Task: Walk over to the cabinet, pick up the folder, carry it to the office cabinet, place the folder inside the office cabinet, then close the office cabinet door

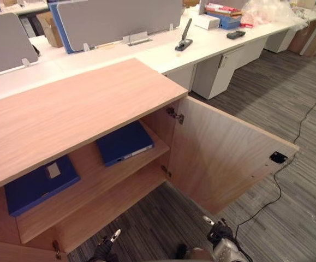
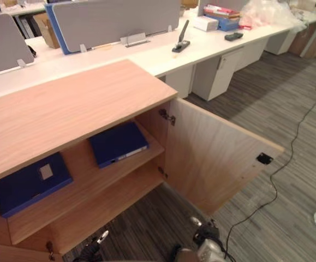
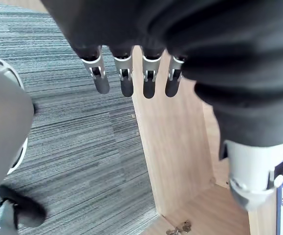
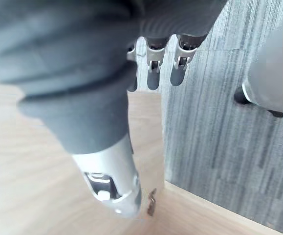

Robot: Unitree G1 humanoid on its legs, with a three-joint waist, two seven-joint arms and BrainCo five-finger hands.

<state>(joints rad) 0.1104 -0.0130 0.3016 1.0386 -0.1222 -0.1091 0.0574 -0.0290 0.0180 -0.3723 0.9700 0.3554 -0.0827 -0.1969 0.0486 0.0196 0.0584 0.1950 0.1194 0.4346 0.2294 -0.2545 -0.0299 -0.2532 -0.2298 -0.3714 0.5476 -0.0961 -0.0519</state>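
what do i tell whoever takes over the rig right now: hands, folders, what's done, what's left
Hands: left hand open and empty; right hand open and empty. Both hang low in front of the office cabinet.
Things: two folders lie flat on the upper shelf inside, the left blue folder and the right blue folder. I cannot tell which is the job's one.
Done: a folder is in the cabinet, and neither hand carries anything.
Left: the door stands wide open to the right. Swing it shut.
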